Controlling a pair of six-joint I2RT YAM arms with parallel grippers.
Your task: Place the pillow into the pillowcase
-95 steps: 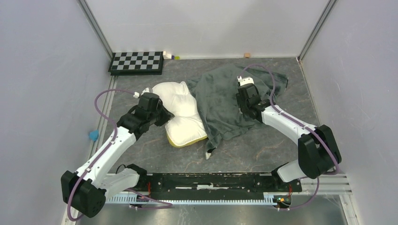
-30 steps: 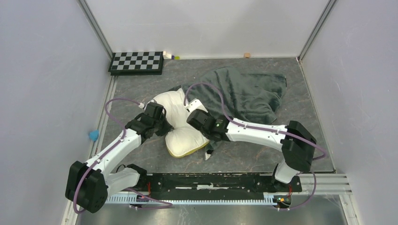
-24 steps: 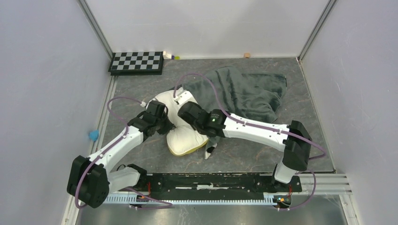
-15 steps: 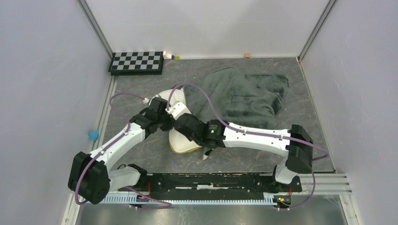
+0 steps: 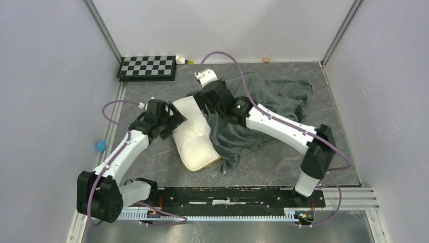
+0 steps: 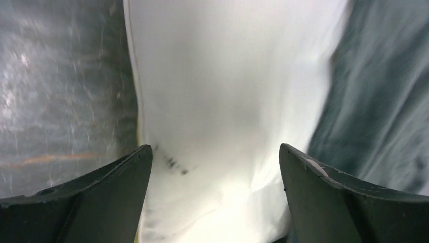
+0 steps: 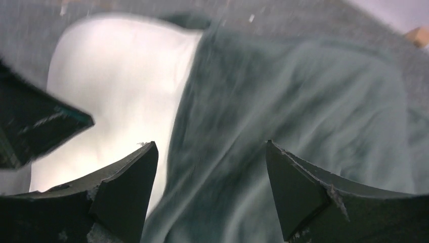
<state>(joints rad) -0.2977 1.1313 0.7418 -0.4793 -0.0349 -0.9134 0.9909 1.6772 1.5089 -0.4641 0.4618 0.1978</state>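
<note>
The cream-white pillow lies flat on the table, its yellow band at the near end. The dark grey-green pillowcase is spread to its right and drapes over the pillow's right edge. My left gripper stands open at the pillow's upper left. In the left wrist view the left gripper has its fingers wide over the pillow, with the pillowcase to the right. My right gripper is open at the pillow's far end. In the right wrist view the right gripper hovers over the pillowcase, the pillow to its left.
A checkerboard lies at the back left, with small items beside it and a wooden block along the back wall. A blue object sits at the left edge. Walls close in on three sides.
The right arm swung from the pillowcase to the pillow's far end, drawing the pillowcase over the pillow's right edge. Both grippers opened. The pillow now lies flatter.
</note>
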